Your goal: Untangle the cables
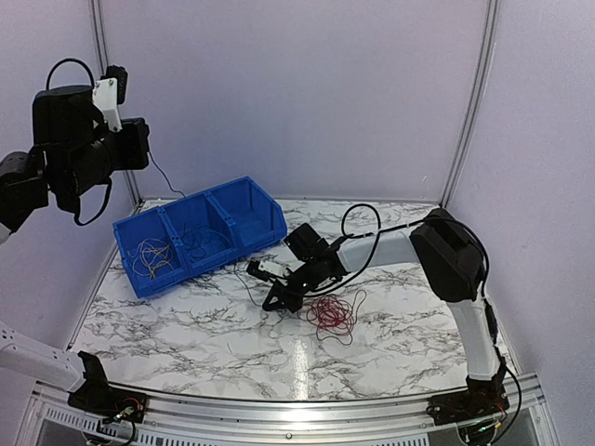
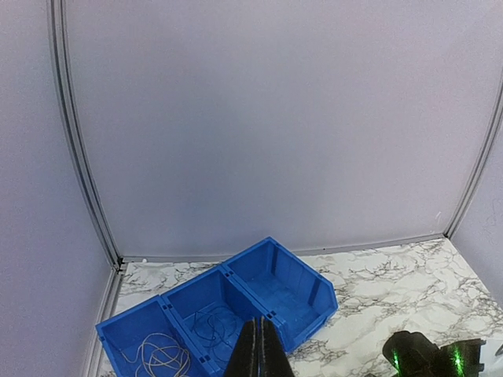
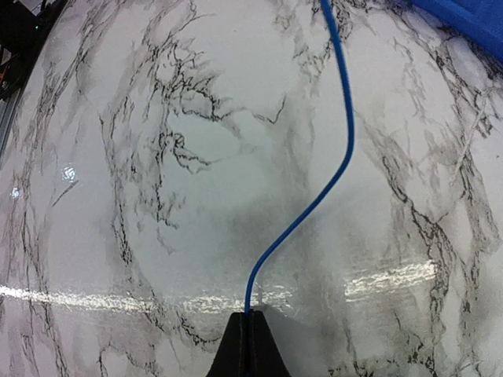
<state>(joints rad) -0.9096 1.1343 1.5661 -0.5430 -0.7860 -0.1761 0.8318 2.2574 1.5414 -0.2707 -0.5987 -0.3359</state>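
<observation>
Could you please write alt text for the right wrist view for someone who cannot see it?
The right gripper, fingers shut, pinches a thin blue cable that curves up across the white marble table toward the corner of a blue bin at top right.

The table [image 1: 186, 325] has a glossy white marble top with dark veins, and a metal rail [image 1: 307, 409] runs along its 6 o'clock edge. A blue three-compartment bin [image 1: 268, 219] sits on it toward 10 o'clock, set at an angle to the table's edges. A loose coil of red wire [image 1: 332, 316] lies just off centre toward 4 o'clock. A thin blue wire [image 3: 338, 157] crosses the top toward the bin; whether it rests flat cannot be told.
</observation>
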